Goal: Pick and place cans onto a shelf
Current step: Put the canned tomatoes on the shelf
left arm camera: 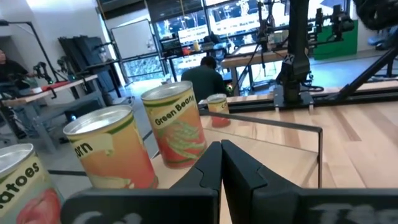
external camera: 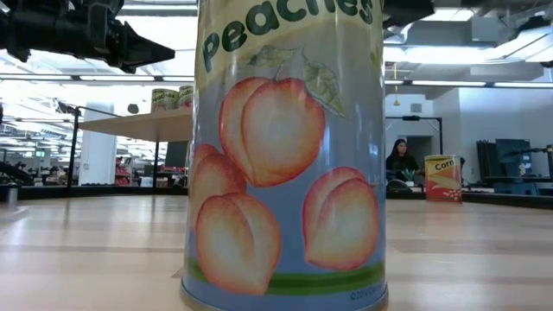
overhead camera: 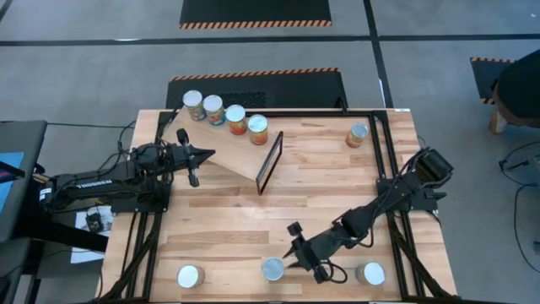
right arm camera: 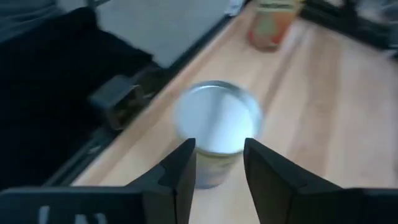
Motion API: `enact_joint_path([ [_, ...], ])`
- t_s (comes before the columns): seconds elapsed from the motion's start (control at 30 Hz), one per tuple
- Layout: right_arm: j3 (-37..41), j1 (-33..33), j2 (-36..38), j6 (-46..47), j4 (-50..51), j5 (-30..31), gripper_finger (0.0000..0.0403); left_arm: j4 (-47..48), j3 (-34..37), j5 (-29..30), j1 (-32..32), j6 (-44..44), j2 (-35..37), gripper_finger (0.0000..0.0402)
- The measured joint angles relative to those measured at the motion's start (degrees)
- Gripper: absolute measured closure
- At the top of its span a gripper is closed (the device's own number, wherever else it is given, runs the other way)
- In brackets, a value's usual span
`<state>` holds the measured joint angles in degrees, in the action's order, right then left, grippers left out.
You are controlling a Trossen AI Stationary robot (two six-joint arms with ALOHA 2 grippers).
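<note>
High view: four cans (overhead camera: pixel 224 117) stand in a row along the far edge of the slanted plywood shelf (overhead camera: pixel 226 154), whose black frame (overhead camera: pixel 269 162) marks its inner end. A peaches can (overhead camera: pixel 272 269) stands at the bench's (overhead camera: pixel 337 181) near edge, between two more cans (overhead camera: pixel 191 276) at that edge. The right tool (overhead camera: pixel 293 253) sits just beside the peaches can, fingers spread, holding nothing. Another can (overhead camera: pixel 358 135) stands near the far right corner. The left tool (overhead camera: pixel 207 153) hovers over the shelf, fingers closed and empty. Bare wood lies mid-bench.

Shiny metal lids and glossy paper labels are seen on the cans (overhead camera: pixel 235 119); the desk (overhead camera: pixel 219 228) is smooth wood.
</note>
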<state>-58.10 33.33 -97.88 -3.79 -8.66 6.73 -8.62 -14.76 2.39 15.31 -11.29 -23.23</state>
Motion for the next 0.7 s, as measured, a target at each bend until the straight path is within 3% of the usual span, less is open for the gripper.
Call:
enact_joint_path([
  [0.1,-2.77,0.64,0.91,5.29,9.36,-2.8,0.024,0.96,0.0,-0.02,0.0,0.0,-0.02,0.0401],
  [0.27,-6.93,4.29,4.7,20.64,30.22,-2.35,0.025,1.39,0.0,-0.01,0.02,-0.5,-0.02,0.0401],
  [0.5,-8.42,12.94,9.97,56.18,52.17,-1.36,0.0293,1.66,0.0,0.0,0.02,-0.44,-0.02,0.0401],
  [0.7,-8.64,22.66,11.09,80.13,63.12,2.08,0.0286,1.65,0.0,-0.01,0.02,0.38,-0.02,0.0401],
])
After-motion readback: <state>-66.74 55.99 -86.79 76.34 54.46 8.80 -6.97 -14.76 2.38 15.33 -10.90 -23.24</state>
